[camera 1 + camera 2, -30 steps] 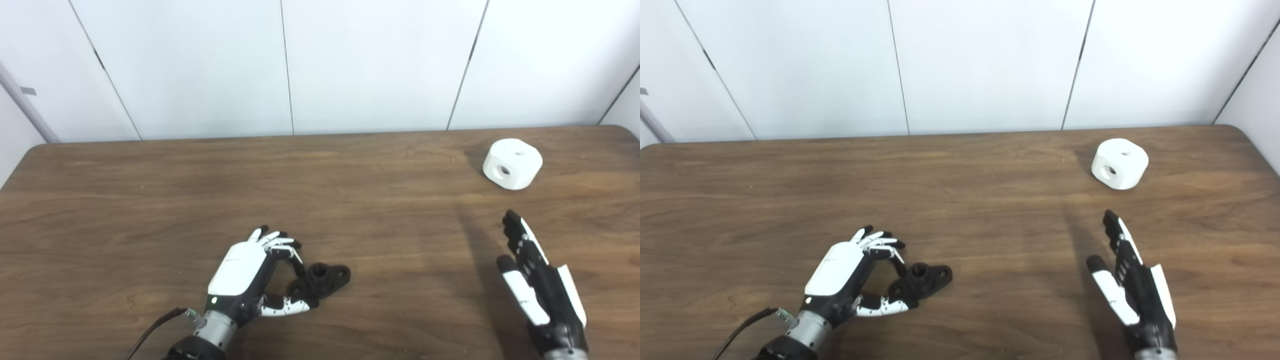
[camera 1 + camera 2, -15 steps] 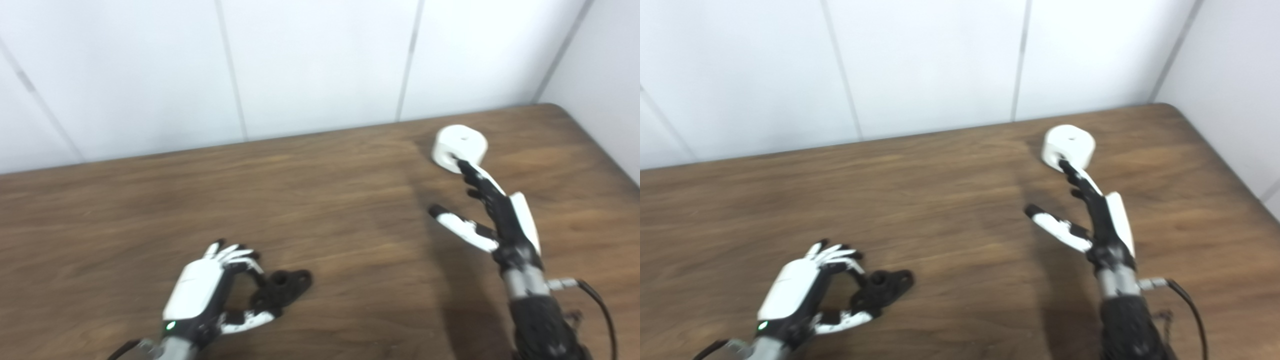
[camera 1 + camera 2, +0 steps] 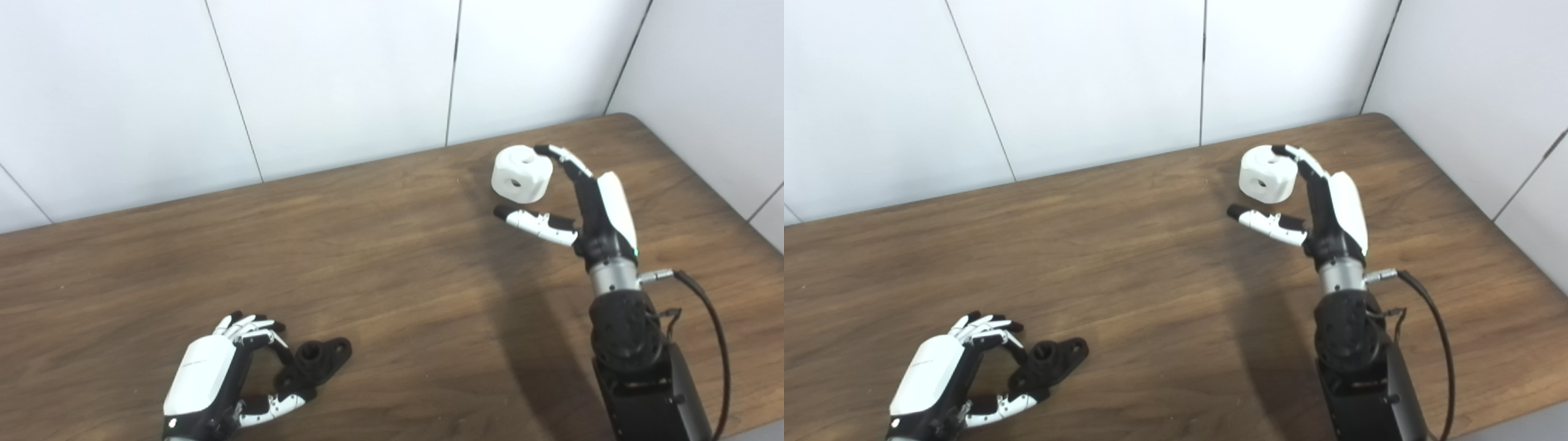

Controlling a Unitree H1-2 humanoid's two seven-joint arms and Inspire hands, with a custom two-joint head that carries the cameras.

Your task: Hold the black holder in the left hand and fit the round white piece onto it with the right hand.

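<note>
1. Right hand point(image 3: 588, 199) is sitting released around the round white piece point(image 3: 521, 174): fingers point(image 3: 560, 156) are reaching past its far right side, thumb point(image 3: 533, 222) is lying on its near side, apart from it. Whether the fingers are touching it is hard to tell.
2. Left hand point(image 3: 211, 383) is cupping the black holder point(image 3: 313, 361) near the front of the bench point(image 3: 392, 275), fingers curling at its left end; not lifting, grip closed.
3. No readable writing or labels are showing.
4. White piece is looking like a squat drum with round holes on top and side, lying at the far right of the bench.
5. Holder is showing a raised collar and flat flange; left wrist is being cut off by the bottom edge.
</note>
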